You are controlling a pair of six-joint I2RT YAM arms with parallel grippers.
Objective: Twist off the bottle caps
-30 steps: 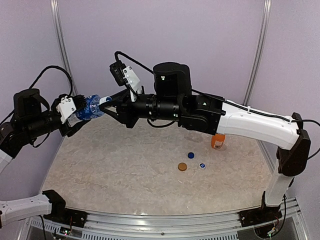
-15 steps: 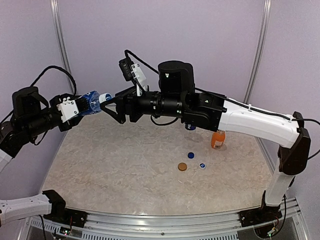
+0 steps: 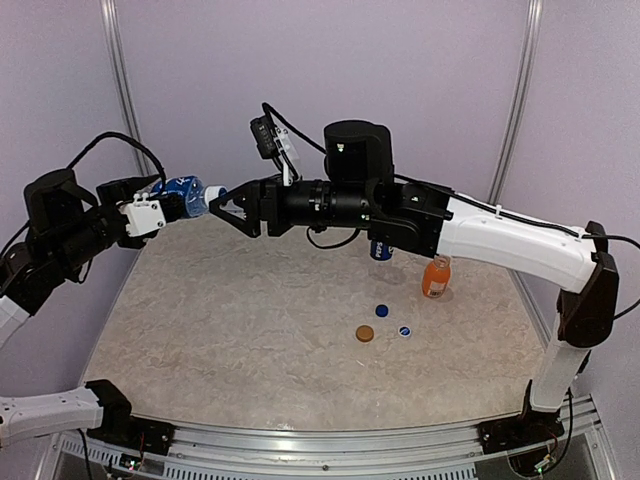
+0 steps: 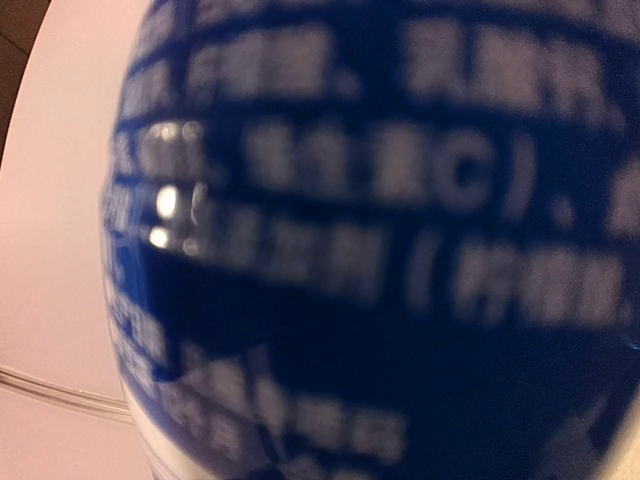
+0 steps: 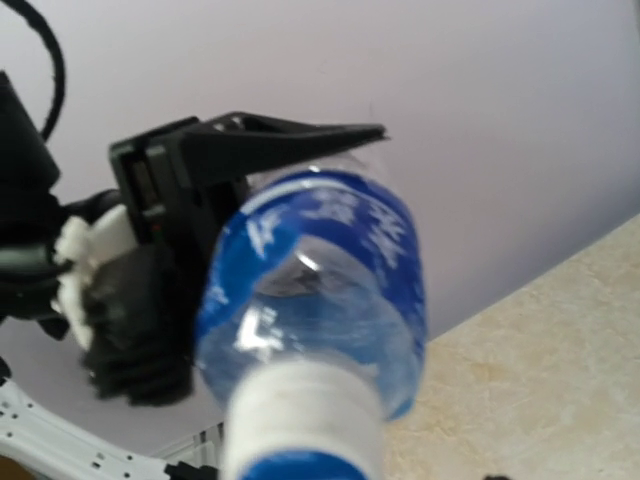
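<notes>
A clear bottle with a dark blue label hangs in the air at the back left, lying sideways, with my left gripper shut on its body. That label fills the left wrist view. Its cap, white-sided with a blue top, points at my right gripper, which stands open just at the cap with the fingers spread. The right wrist view shows the left gripper's black finger along the bottle; my own right fingers are out of that view.
A short bottle of orange liquid stands at the right of the table. Another blue-labelled bottle shows partly behind the right arm. Three loose caps lie mid-table: blue, orange-brown, blue with a whitish rim.
The left arm has lifted the bottle a little higher. The right gripper has gone from shut at the cap to spread, and the right arm has drawn slightly right.
</notes>
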